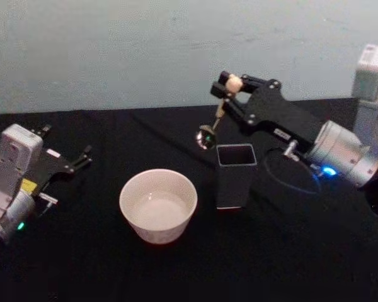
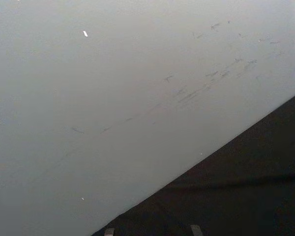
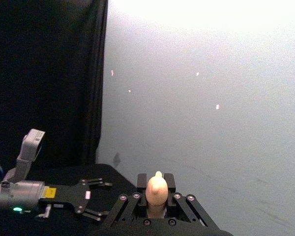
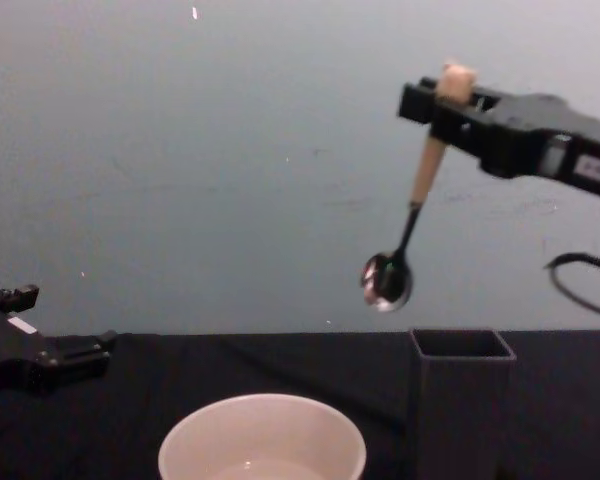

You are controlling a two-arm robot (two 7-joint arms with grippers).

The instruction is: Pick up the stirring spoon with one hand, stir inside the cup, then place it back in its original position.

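One black right gripper [image 1: 230,85] pinched one cream-handled metal spoon [image 1: 218,116], bowl down, in air near one tall dark grey square holder [image 1: 235,179]. One wide white round cup [image 1: 159,231] beside holder. One left gripper [image 1: 82,158] far left, fingers apart.

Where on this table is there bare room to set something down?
Bare black cloth lies in front of the holder toward the right, and also between the parked left gripper and the cup. It is crowded in the middle: cup and holder stand close together, and the right gripper holds the stirring spoon in the air above them.
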